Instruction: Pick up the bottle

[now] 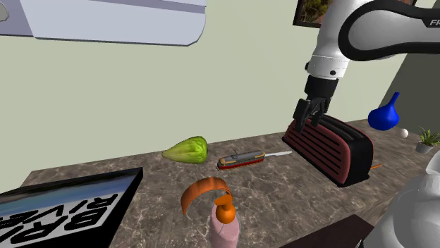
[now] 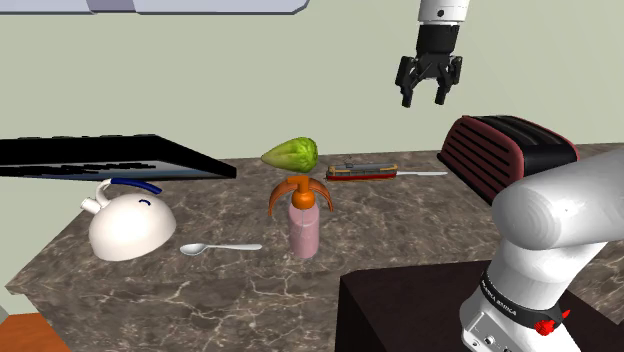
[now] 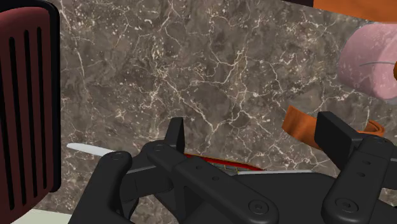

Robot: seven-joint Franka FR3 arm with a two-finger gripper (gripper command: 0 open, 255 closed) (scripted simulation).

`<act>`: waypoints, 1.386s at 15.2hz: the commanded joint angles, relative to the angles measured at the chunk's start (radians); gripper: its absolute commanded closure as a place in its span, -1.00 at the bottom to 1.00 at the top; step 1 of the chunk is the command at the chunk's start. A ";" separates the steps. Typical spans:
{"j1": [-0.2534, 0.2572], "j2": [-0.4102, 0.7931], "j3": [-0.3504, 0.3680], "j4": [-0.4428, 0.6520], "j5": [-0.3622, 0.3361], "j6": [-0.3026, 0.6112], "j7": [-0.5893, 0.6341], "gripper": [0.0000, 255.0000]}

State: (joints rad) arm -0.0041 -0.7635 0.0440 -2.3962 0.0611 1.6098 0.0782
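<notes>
Jaws apart, high near the toaster (image 2: 510,150), the arm (image 1: 352,28) should cross to the pink bottle (image 2: 304,232) and clasp its body below the orange top (image 2: 300,190).

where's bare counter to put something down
Bare marble lies between the bottle and the toaster, below the pocket knife in the second exterior view, and along the counter edge nearest that camera, past the spoon and kettle. Crowded: the bottle, knife and green vegetable cluster.

The pink bottle (image 1: 225,228) stands on the marble counter (image 1: 296,197). At its two o'clock, the gripper (image 1: 310,124) hangs, fingers apart, high beside the dark red toaster (image 1: 331,149).
</notes>
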 commanded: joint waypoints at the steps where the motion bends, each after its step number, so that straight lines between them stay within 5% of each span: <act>1: 0.000 0.000 0.000 0.000 0.000 0.000 0.000 -1.00; 13: 0.085 0.210 0.231 -0.064 0.115 0.269 0.207 -1.00; 21: 0.114 0.449 0.384 -0.008 0.116 0.448 0.362 -1.00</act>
State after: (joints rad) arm 0.1083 -0.3466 0.4113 -2.4195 0.1827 2.0417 0.4201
